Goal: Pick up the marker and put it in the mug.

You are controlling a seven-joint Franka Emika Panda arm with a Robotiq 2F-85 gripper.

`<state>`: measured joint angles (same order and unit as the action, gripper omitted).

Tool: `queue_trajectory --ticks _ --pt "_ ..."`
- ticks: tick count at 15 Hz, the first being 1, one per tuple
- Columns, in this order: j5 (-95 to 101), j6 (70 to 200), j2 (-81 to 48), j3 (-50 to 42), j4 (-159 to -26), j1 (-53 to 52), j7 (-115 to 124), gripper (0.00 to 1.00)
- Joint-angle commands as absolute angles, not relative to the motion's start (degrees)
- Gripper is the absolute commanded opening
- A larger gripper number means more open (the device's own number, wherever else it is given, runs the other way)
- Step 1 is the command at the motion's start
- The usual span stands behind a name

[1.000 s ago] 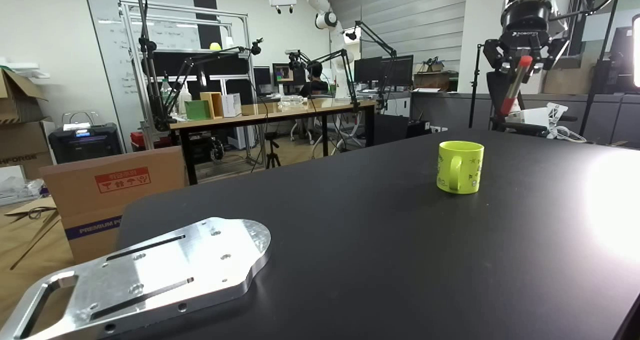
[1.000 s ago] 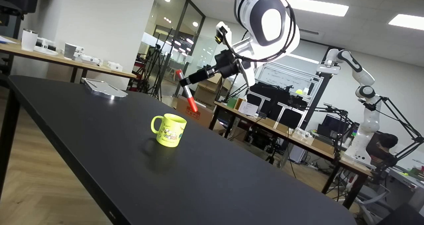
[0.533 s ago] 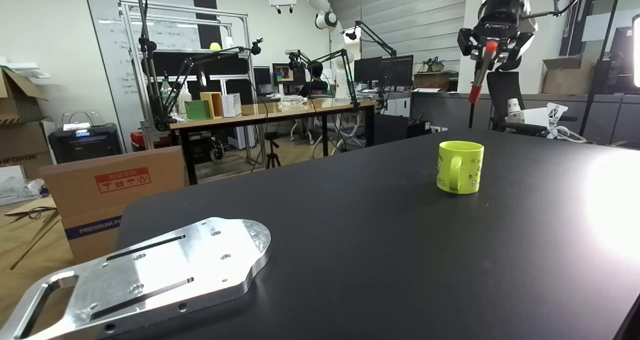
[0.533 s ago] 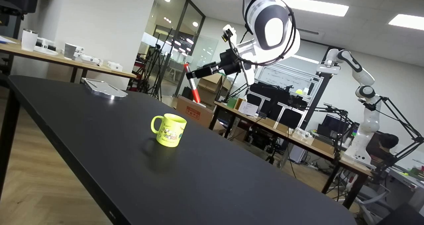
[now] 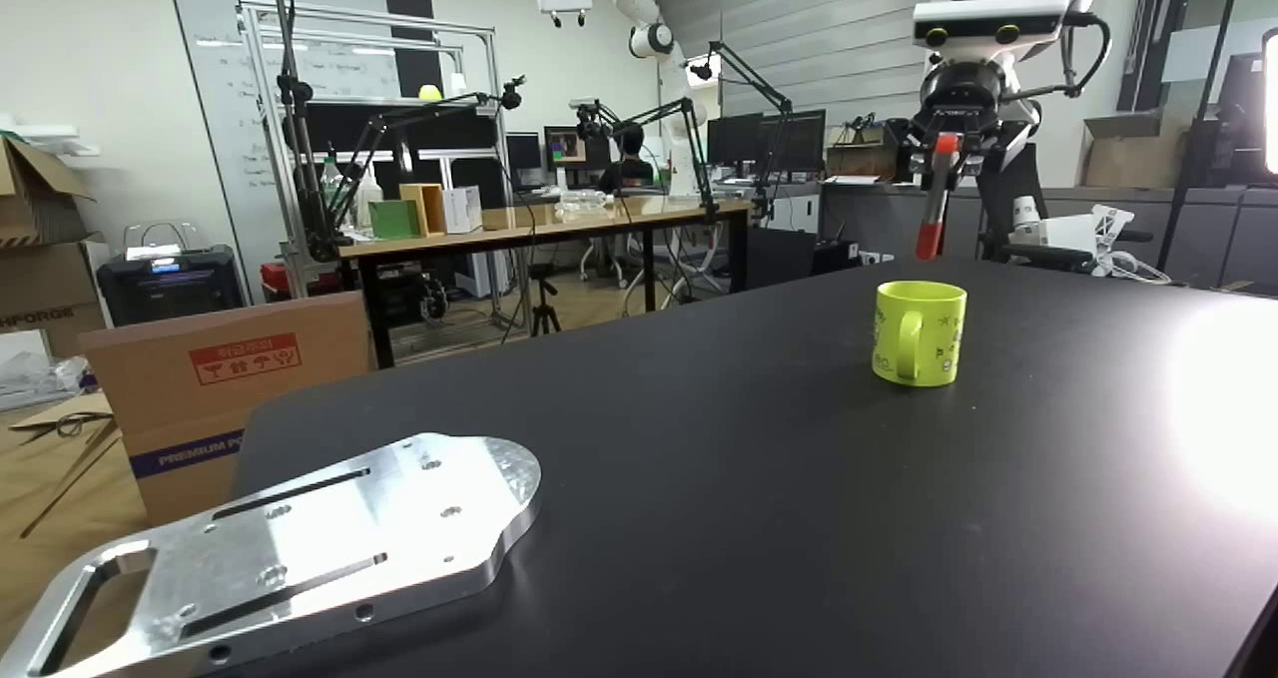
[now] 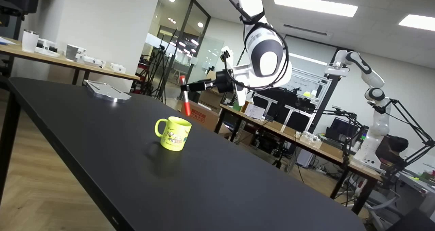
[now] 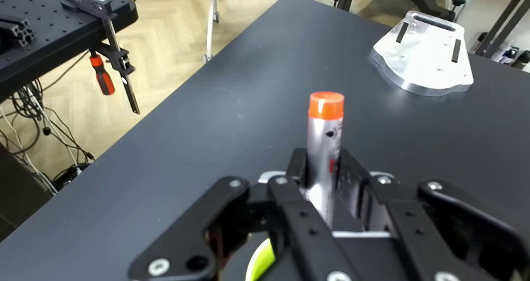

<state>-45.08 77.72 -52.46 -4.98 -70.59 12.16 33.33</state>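
The marker [image 5: 937, 197] has a silver body and red ends. My gripper [image 7: 323, 169] is shut on it above the middle, and it points downward, slightly tilted. The marker also shows in an exterior view [image 6: 186, 96] and in the wrist view [image 7: 326, 136], where its lower end is hidden. The lime mug [image 5: 924, 343] stands upright on the black table; it also shows in an exterior view [image 6: 174, 135]. In both exterior views the marker's lower tip appears a little above the mug's rim level. In the wrist view, part of the mug [image 7: 261, 261] shows behind the left finger linkage.
A flat silver metal plate [image 5: 399, 528] lies on the black table [image 5: 699, 438], away from the mug; it also shows in the wrist view [image 7: 426, 57]. A cardboard box [image 5: 230, 378] stands beyond the table edge.
My gripper has carried the marker left in both exterior views, first rising a little, then coming down towards the mug. The marker is closer to upright. The mug has not moved.
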Motion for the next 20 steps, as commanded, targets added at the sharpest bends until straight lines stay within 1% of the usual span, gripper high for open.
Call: queue_trajectory --ticks 1,7,15,16,17,20 --pt "-46.7 74.0 -57.6 -4.4 -63.6 13.0 38.2 0.06" --pt "-48.3 72.9 -65.0 -3.8 -55.3 14.0 39.8 0.06" --pt "-47.9 73.7 -72.1 -2.1 -48.0 14.7 43.8 0.06" --pt "-47.7 73.7 -72.1 -2.0 -47.8 14.7 43.9 0.48" --pt "-47.5 73.7 -71.7 -1.8 -48.0 14.6 43.5 0.50" --pt "-47.1 72.9 -70.0 -1.2 -48.0 14.6 42.5 0.69"
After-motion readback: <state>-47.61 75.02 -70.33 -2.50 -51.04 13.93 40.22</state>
